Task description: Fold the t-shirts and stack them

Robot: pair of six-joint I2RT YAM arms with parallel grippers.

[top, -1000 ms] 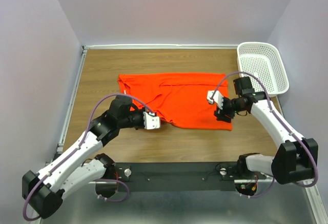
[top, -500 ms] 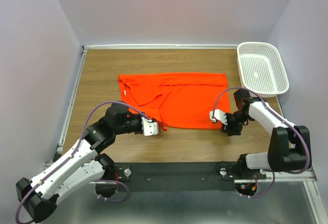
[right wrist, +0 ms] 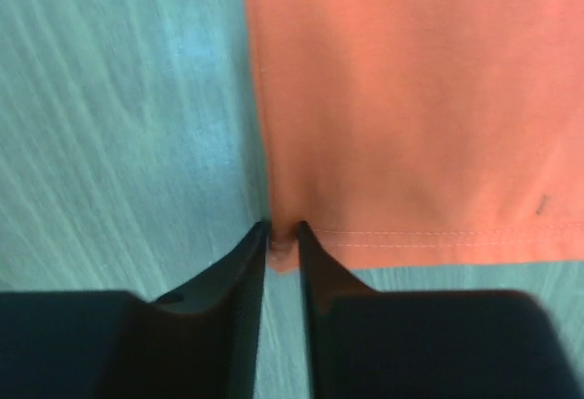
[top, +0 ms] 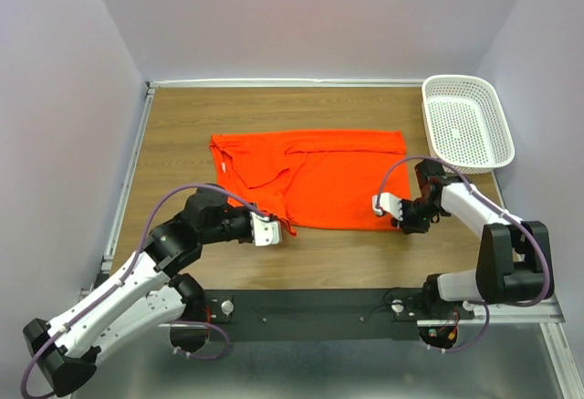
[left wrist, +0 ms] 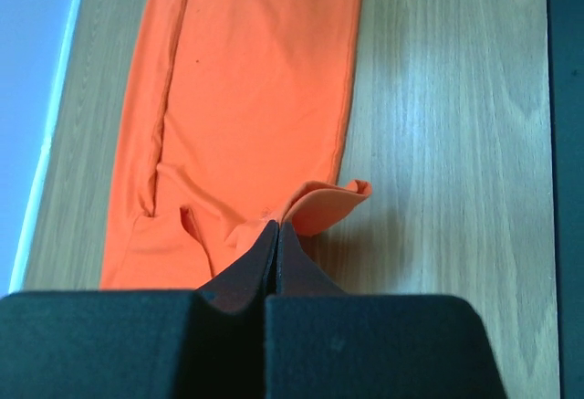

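One bright orange-red t-shirt lies spread across the middle of the wooden table, its left part folded over in creases. My left gripper is shut on the near-left corner, which curls up off the wood at the fingertips; the t-shirt stretches away beyond them. My right gripper sits low at the near-right corner. In the right wrist view its jaws stand narrow, with the hemmed corner of the t-shirt pinched between them.
A white perforated basket stands at the table's far right corner. A metal rail runs along the left edge. Bare wood lies in front of and behind the shirt.
My right gripper came off the shirt's top, dropped to the near-right corner and narrowed onto it. My left gripper drew the near-left corner slightly toward the near edge.
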